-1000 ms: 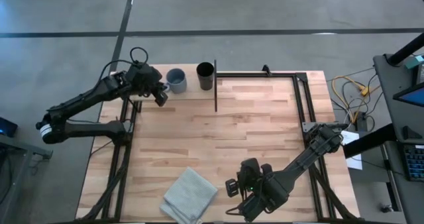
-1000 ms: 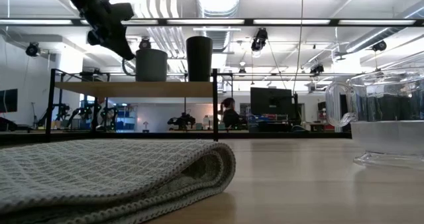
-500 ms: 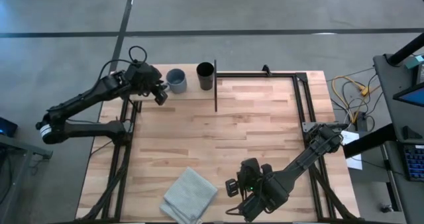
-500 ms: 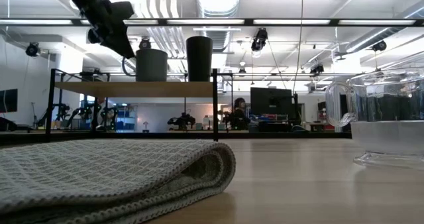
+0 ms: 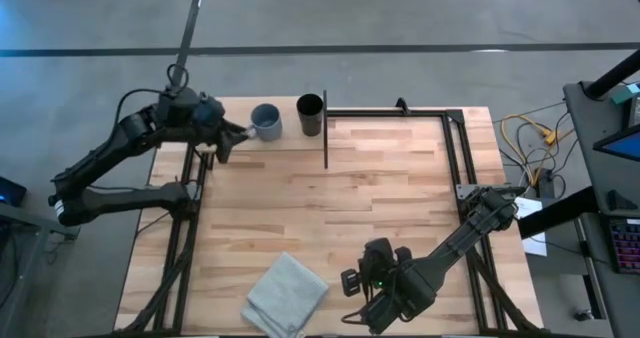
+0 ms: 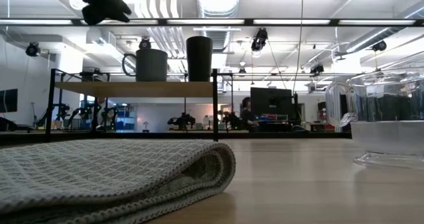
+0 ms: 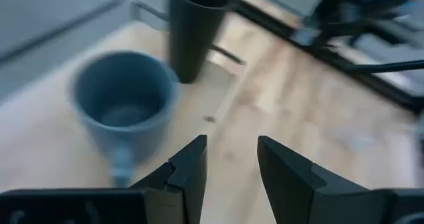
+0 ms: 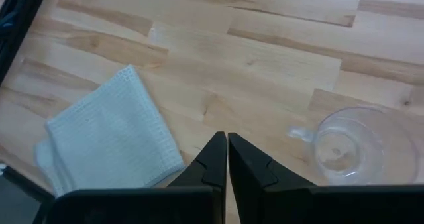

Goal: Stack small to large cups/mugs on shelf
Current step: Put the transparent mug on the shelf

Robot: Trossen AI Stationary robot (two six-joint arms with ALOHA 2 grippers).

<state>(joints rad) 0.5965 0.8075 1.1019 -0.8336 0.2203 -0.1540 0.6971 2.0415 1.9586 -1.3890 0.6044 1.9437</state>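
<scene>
— Cups first, from above?
— Blue-grey mug (image 5: 266, 121) and black cup (image 5: 310, 115) stand side by side on the shelf (image 5: 290, 136); left gripper (image 5: 222, 143) beside the mug.
— Low view?
— Clear glass cup (image 6: 387, 121) on the table, near a grey cloth (image 6: 112, 174).
— Wrist views?
— Left fingers (image 7: 189, 174) apart, empty. Right gripper (image 8: 226, 159) closed, holding nothing.

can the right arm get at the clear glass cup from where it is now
Probably yes. The right claw is shut and empty above the tabletop, the clear glass cup stands just beside it with nothing between them, and the grey cloth lies on the other side.
</scene>
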